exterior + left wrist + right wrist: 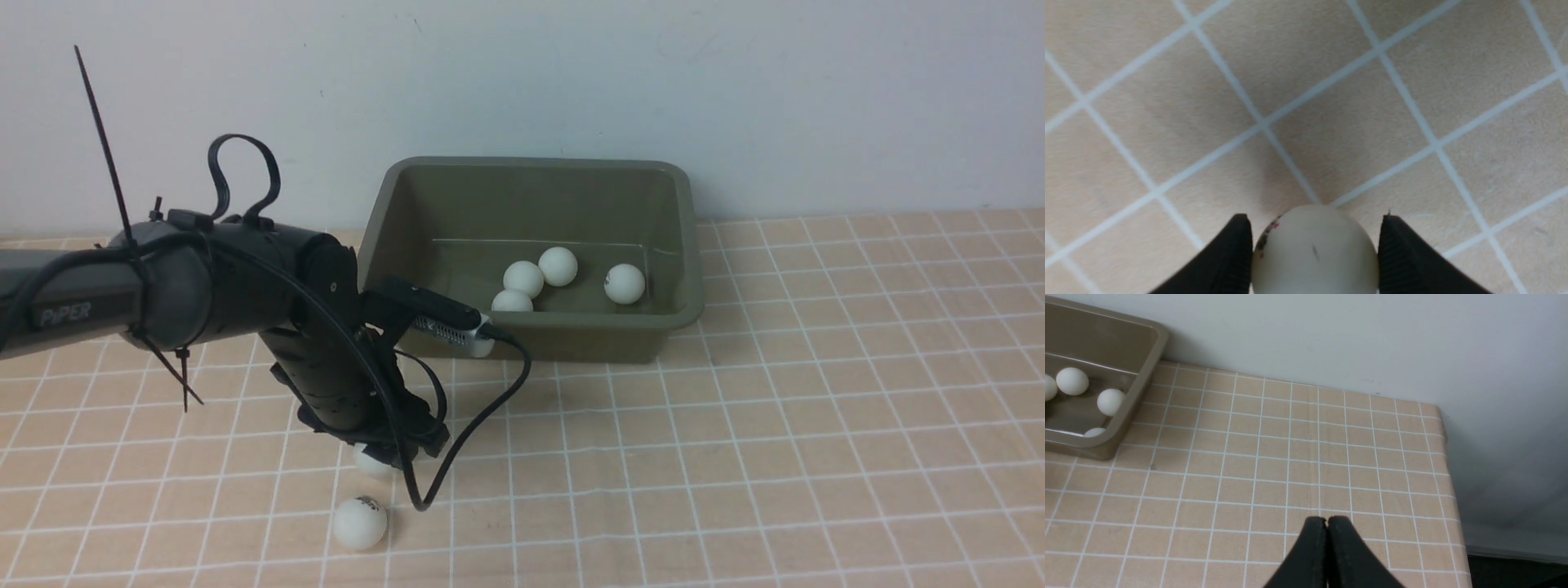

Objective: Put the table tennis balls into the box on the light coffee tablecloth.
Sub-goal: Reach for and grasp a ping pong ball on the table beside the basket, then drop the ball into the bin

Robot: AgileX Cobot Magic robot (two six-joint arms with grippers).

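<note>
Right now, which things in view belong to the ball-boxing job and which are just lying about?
Job: olive-green plastic box holding five small white table tennis balls; gripped white ball in left claw; logo-printed white ball loose on peach checked tablecloth.
Not the job: black cable loop; pale wall; shut right claw, idle.

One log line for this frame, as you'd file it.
left hand: clamped on ball, on cloth | right hand: shut, empty | box: five balls | loose ball: one
</note>
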